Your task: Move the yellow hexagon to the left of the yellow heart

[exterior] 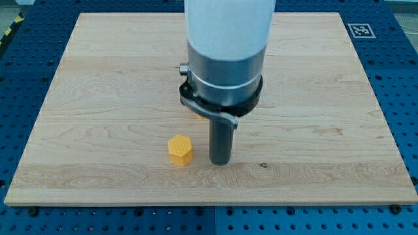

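The yellow hexagon (179, 149) sits on the wooden board (98, 98), low and a little left of centre. My tip (221, 162) rests on the board just to the hexagon's right, with a small gap between them. A sliver of yellow (199, 117) shows at the left edge of the arm's collar, above the rod. It may be the yellow heart, but the arm hides most of it and its shape cannot be made out.
The arm's wide grey and white body (225, 46) comes down from the view's top centre and hides the board behind it. A blue perforated table (398, 59) surrounds the board, with a black-and-white marker tag (360, 30) at top right.
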You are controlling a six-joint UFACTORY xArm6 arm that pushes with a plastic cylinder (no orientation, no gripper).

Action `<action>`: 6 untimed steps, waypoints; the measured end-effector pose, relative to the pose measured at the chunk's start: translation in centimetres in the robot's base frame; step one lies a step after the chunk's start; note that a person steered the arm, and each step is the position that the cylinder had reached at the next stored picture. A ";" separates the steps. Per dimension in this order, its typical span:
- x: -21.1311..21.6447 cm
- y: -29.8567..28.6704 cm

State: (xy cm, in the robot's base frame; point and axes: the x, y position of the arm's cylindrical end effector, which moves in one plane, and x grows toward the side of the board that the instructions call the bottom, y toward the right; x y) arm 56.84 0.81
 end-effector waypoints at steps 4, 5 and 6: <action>-5.3 -13.2; -7.3 -13.2; -13.4 -13.2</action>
